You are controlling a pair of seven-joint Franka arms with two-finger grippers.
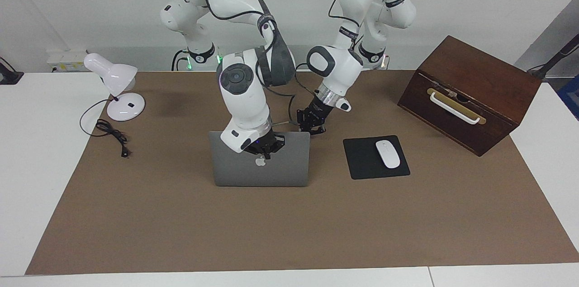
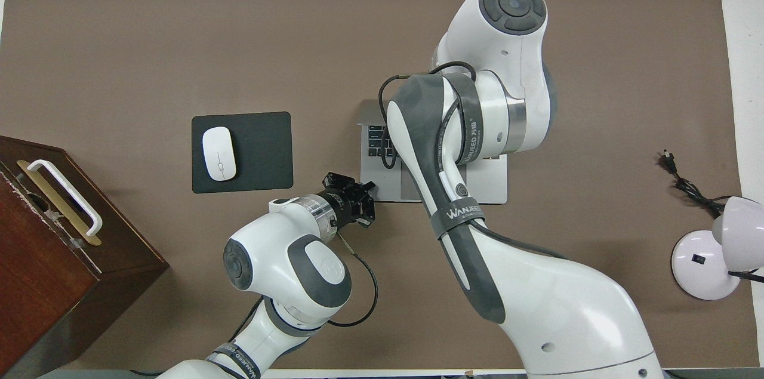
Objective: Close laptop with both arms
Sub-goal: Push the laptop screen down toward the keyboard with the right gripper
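1. The laptop (image 1: 261, 165) sits mid-worktop beside the mousepad (image 1: 362, 160). Its lid is partly folded, standing steeply with the logo showing, so closing is perhaps halfway, and the rest of the swing down remains.
2. Right hand (image 1: 267, 147), fingers pressed together and holding nothing, bears on the lid's outer face, below its top edge.
3. Left hand (image 1: 312, 125), also pressed together and empty, sits at the laptop's corner nearest the robots, toward the mousepad.
4. Overhead, the right arm hides most of the lid and the hinge, and its own hand; only a strip of lid, the hinge's left end, some keys and the palm rest show.
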